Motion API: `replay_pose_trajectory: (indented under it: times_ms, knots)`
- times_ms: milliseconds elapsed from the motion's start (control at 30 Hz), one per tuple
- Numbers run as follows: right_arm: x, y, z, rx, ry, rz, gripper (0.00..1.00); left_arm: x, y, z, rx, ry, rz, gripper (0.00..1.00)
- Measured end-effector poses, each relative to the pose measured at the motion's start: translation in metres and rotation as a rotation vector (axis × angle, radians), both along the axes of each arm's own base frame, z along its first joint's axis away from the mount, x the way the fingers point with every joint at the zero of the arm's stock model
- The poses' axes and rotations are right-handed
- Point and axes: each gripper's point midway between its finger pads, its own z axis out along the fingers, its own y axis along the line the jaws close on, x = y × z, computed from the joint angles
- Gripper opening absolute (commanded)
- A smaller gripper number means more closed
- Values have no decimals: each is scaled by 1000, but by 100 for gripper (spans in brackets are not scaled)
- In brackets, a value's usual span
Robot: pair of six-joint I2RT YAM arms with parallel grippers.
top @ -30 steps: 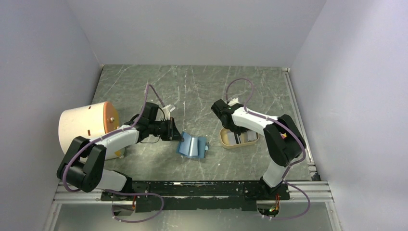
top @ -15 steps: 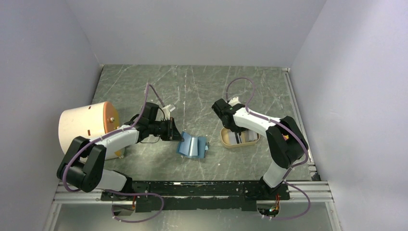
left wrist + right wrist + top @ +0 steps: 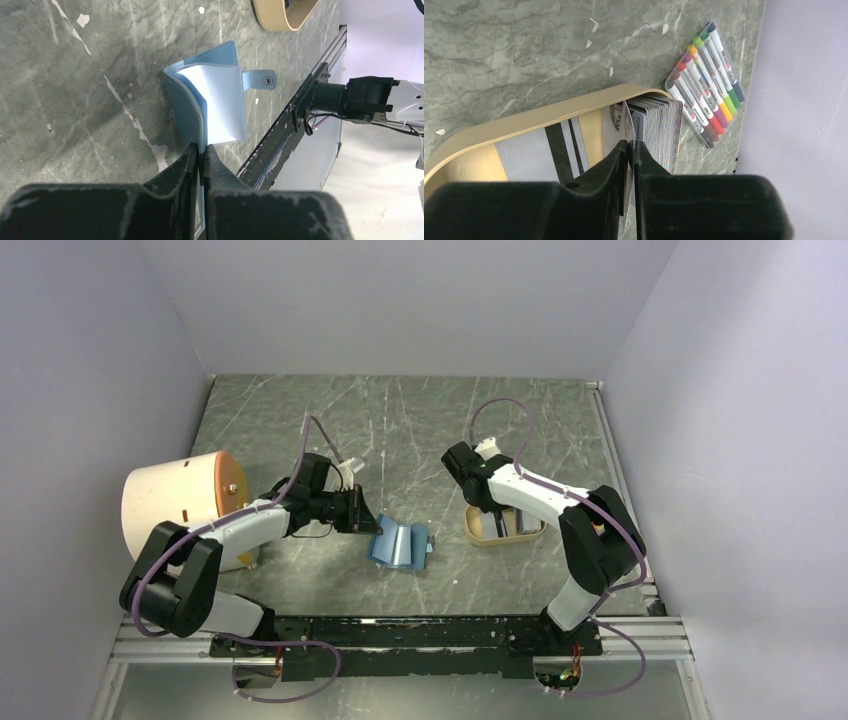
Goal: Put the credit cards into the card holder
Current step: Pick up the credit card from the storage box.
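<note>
**A:** The right gripper (image 3: 630,147) is down in the tan tray (image 3: 539,120). Its 2 fingers are pressed almost together on the front 1 of the credit cards (image 3: 658,127), which stand on edge in a stack at the tray's end.

**B:** Only 1 card should come up. A straight lift looks best, because a twist could drag its neighbours along.

**A:** The left gripper (image 3: 201,150) is pinching the near edge of the card holder (image 3: 192,100). The holder lies open on the table with its snap tab loose.

**B:** So the holder sits apart from the tray, on its left, between the 2 arms. The card must cross that gap and meet the pocket edge-on.

**A:** The markers (image 3: 704,80) lie just beside the tray, so the lift should stay away from them.
</note>
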Motion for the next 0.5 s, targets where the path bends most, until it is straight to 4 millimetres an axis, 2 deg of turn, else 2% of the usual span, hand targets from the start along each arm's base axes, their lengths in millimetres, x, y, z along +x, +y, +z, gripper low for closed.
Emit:
replay_pose_trajectory:
  times_ms: [100,233,500]
  knots:
    - [0,0,0,2,1,1,9,0,0,0,0,-1,0,9]
    - [1,3,-1,14,3,6,0,0,0,-1,1,3,0,9]
    - [0,8,1,50,15,20,0,1,0,-3,7,14,11,9]
